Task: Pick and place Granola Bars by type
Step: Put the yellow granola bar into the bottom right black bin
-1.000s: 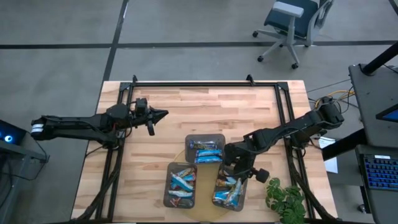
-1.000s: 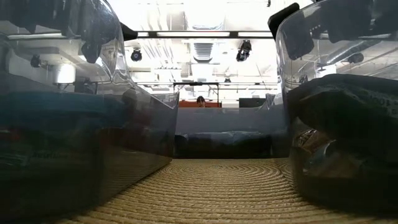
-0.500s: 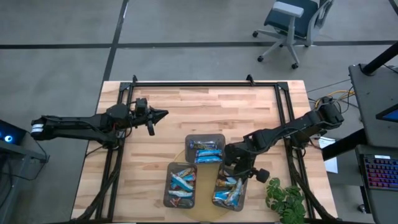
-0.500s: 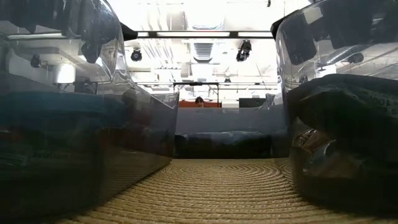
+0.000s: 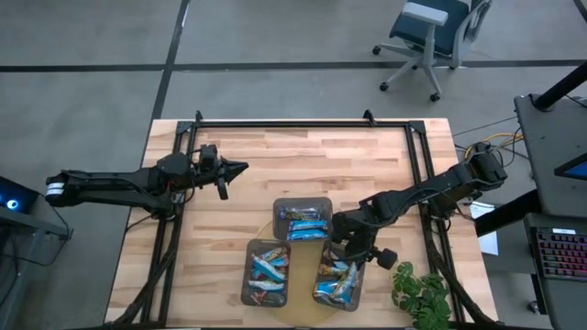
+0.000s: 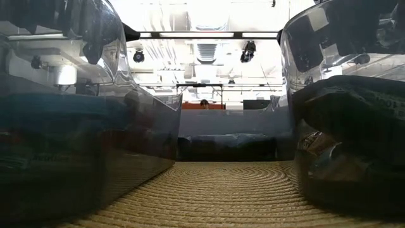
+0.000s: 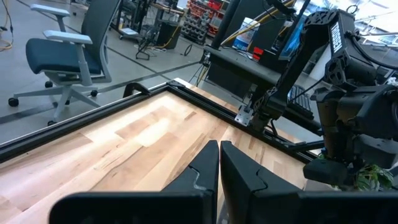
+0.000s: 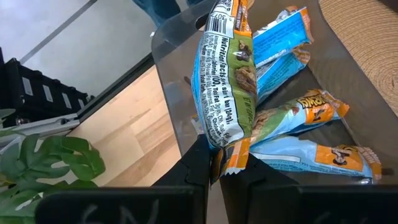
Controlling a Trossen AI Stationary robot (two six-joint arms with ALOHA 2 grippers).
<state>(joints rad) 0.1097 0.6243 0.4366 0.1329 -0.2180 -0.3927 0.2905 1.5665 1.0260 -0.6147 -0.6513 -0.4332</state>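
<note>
Wooden table (image 5: 303, 170) carries three grey trays (image 5: 304, 220) of bars, and above the right-hand one the right gripper (image 8: 214, 163) pinches a blue bar (image 8: 224, 81) by its end, its label partly cut off, while the left gripper (image 7: 219, 163) waits closed, well apart.

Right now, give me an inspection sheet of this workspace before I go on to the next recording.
Surface: wooden table in a black frame; a round woven mat under the trays.
Job's things: granola bars lie in three dark trays; one blue-and-green bar hangs from the right gripper.
Clutter: a green plant at the table's near right corner.
Grippers: left gripper shut, empty, over bare wood; right gripper shut on the bar's end above the right tray.
Cables: some by the table's right edge.
Surroundings: office chair, desk with keyboard.
</note>
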